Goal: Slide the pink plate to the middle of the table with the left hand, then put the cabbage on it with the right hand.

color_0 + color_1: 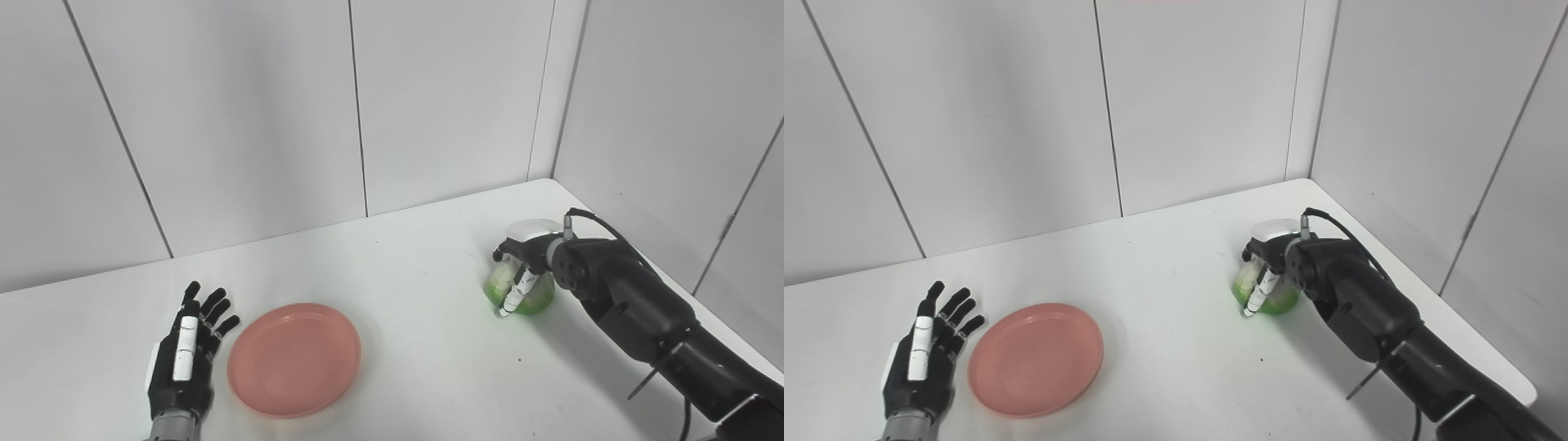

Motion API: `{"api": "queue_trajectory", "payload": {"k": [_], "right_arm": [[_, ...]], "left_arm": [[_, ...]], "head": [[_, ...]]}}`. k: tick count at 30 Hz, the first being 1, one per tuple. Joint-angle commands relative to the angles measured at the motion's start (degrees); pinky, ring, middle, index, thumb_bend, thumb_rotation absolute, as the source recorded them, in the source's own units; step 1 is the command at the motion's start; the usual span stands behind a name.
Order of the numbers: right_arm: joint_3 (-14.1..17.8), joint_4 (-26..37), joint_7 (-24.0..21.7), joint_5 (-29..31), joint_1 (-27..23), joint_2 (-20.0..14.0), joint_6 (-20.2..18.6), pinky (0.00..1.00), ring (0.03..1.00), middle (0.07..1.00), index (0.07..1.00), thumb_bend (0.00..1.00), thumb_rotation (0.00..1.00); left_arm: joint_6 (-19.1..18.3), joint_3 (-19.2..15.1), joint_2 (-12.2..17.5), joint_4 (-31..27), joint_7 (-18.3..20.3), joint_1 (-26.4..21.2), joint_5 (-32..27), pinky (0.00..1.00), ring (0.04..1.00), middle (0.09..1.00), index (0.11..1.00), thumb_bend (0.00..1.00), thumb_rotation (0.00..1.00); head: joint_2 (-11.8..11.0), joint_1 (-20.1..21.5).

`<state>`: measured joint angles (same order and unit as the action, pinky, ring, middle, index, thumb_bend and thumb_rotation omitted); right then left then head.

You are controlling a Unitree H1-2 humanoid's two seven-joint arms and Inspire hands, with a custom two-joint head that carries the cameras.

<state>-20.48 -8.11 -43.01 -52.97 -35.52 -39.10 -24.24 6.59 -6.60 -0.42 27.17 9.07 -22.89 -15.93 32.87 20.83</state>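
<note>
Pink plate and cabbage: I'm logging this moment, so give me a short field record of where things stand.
pink plate: flat on the table, left of centre, holds nothing
cabbage: on the table, far right
left robot hand: open, just left of the plate, apart from it
right robot hand: part open over the cabbage, not yet closed on it
step: cabbage not yet on plate

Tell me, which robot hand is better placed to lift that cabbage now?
The right robot hand: its part-open fingers are already at the cabbage at the table's right side. The left robot hand lies open beside the plate, far from the cabbage.
</note>
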Motion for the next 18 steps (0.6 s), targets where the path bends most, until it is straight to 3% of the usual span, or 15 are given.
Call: {"api": "queue_trajectory", "payload": {"k": [1, 4, 9, 11, 13, 14, 15, 16, 18], "right_arm": [[-0.39, -1.62, 0.9, 0.56, -0.86, -0.48, 1.74, 0.7, 0.878, 0.897, 0.828, 0.99, 0.45], [-0.49, -2.83, 2.51, 0.94, -0.67, 0.07, 1.83, 0.68, 0.858, 0.885, 0.822, 0.98, 0.44], [-0.43, -3.42, 4.27, 1.45, 0.15, 0.48, 1.82, 0.62, 0.792, 0.865, 0.812, 0.83, 0.44], [-0.26, -3.37, 4.7, 1.91, 0.32, 0.36, 1.92, 0.6, 0.759, 0.852, 0.803, 0.79, 0.4], [0.12, -3.07, 5.71, 2.98, 0.85, 0.0, 2.96, 0.57, 0.713, 0.822, 0.786, 0.76, 0.24], [0.25, -2.89, 6.03, 3.41, 1.07, -0.15, 3.26, 0.43, 0.54, 0.699, 0.758, 0.73, 0.08], [0.28, -2.53, 6.01, 3.68, 1.28, -0.31, 3.23, 0.38, 0.497, 0.64, 0.748, 0.69, 0.04], [0.24, -2.29, 5.94, 3.83, 1.38, -0.42, 3.1, 0.31, 0.464, 0.538, 0.735, 0.58, 0.01], [-0.07, -1.91, 5.14, 3.62, 1.28, -0.69, 2.38, 0.27, 0.453, 0.506, 0.729, 0.55, 0.0]], "left_arm": [[-1.08, -0.28, -0.4, 2.21, 0.85, 5.08, -0.97, 0.8, 0.878, 0.836, 0.923, 0.91, 0.69], [-1.81, -0.59, -0.53, 1.64, 0.88, 5.16, -1.42, 0.8, 0.872, 0.831, 0.922, 0.87, 0.69], [-2.26, -0.68, -0.47, 0.89, 1.39, 5.51, -1.84, 0.81, 0.881, 0.849, 0.928, 0.88, 0.7], [-2.55, -0.91, -0.7, 0.65, 1.31, 5.56, -2.13, 0.82, 0.881, 0.847, 0.924, 0.89, 0.69], [-2.73, -1.08, -0.95, 0.63, 1.24, 5.48, -2.28, 0.83, 0.883, 0.845, 0.922, 0.88, 0.69], [-2.72, -1.1, -1.01, 0.71, 1.22, 5.43, -2.3, 0.82, 0.881, 0.84, 0.92, 0.88, 0.68], [-2.62, -1.03, -1.02, 0.84, 1.25, 5.4, -2.23, 0.82, 0.881, 0.84, 0.921, 0.88, 0.68], [-2.54, -0.97, -1.02, 0.93, 1.28, 5.38, -2.17, 0.81, 0.88, 0.841, 0.923, 0.9, 0.68], [-2.96, -0.95, -1.08, 0.75, 1.49, 5.43, -2.45, 0.82, 0.881, 0.846, 0.926, 0.9, 0.68]], "head": [[0.2, -0.17], [0.2, -0.17], [0.59, 0.03], [0.76, 0.01], [0.79, -0.12], [0.79, -0.12], [0.79, -0.12], [0.79, -0.12], [0.79, -0.12]]}}
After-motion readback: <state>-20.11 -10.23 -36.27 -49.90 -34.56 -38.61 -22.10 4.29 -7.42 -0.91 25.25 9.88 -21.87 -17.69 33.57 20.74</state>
